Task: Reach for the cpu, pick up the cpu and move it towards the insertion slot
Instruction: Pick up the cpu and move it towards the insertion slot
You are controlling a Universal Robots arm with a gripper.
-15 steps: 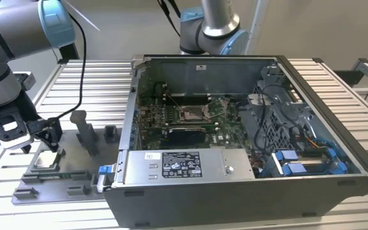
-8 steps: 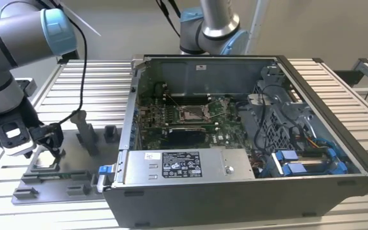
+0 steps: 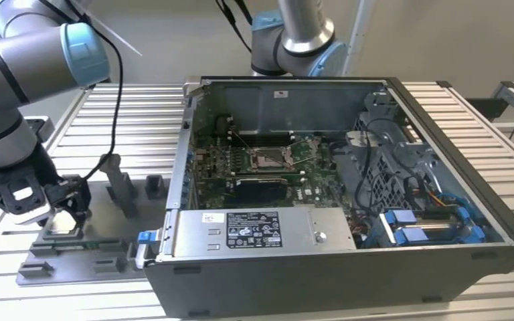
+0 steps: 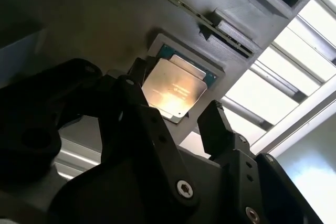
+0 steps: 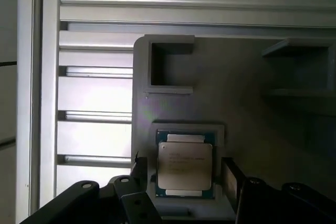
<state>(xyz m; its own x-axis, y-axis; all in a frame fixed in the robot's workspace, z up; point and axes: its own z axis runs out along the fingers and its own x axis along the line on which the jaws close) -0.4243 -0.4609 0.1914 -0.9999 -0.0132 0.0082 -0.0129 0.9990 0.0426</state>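
Pincer (image 5: pixel 185 174) spread astride cpu (image 5: pixel 185 165), tray (image 5: pixel 247 108) beneath

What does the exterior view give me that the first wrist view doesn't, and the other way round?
Exterior view: the open computer case, with the insertion slot inside it, well off to the exterior view's right of the hand. First wrist view: the cpu seated flat in the grey fixture tray, with the fingers spread on either side of it. Both: the open hand low over that tray.
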